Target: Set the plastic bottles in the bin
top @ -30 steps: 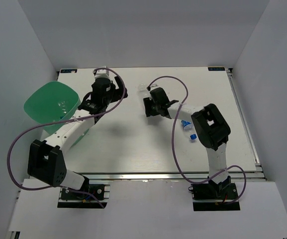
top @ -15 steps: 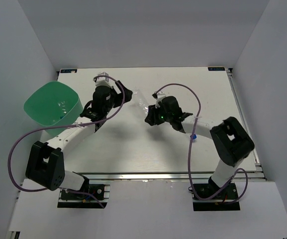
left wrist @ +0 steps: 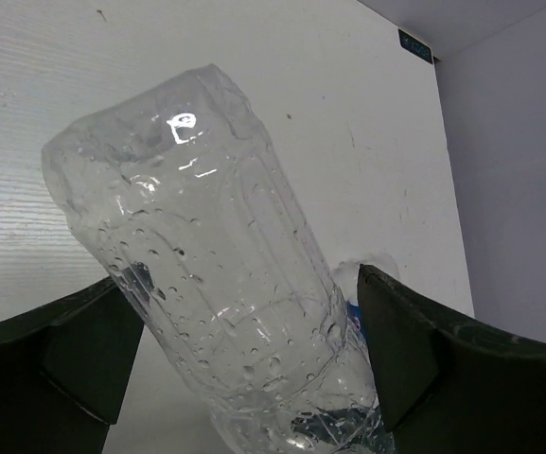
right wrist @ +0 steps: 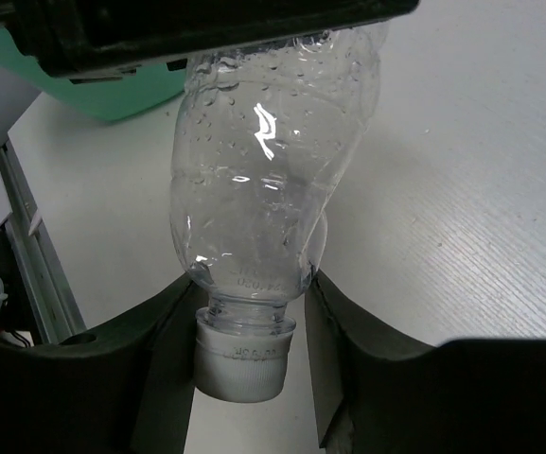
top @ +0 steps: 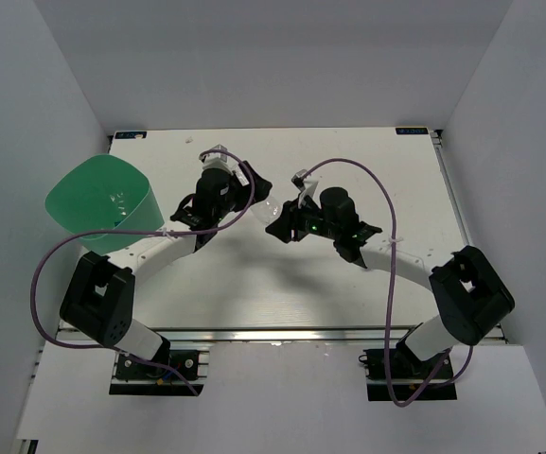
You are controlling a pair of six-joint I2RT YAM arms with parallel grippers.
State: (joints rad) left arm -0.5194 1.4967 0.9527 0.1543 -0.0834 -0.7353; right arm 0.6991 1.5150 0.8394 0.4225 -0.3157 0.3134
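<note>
A clear plastic bottle (top: pixel 271 208) with a white cap (right wrist: pixel 244 364) hangs above the table's middle between both grippers. My right gripper (top: pixel 287 222) is shut on its neck and shoulder, cap end towards the wrist (right wrist: pixel 254 284). My left gripper (top: pixel 252 194) straddles the bottle's body (left wrist: pixel 216 265), and its fingers (left wrist: pixel 102 350) are still open around it. The left gripper also shows as a black bar across the top of the right wrist view (right wrist: pixel 206 28). The mint-green bin (top: pixel 97 199) stands at the table's left edge. The other bottles are hidden in the top view.
Purple cables (top: pixel 55 265) loop from both arms. The right arm (top: pixel 396 255) lies across the table's right half. A metal rail (top: pixel 282 333) runs along the near edge. A bit of blue (left wrist: pixel 356 312) shows beside the left gripper's right finger.
My right gripper lifted the bottle near the table's centre. My left gripper swung right, away from the bin, and met the bottle; its fingers now lie round it.
</note>
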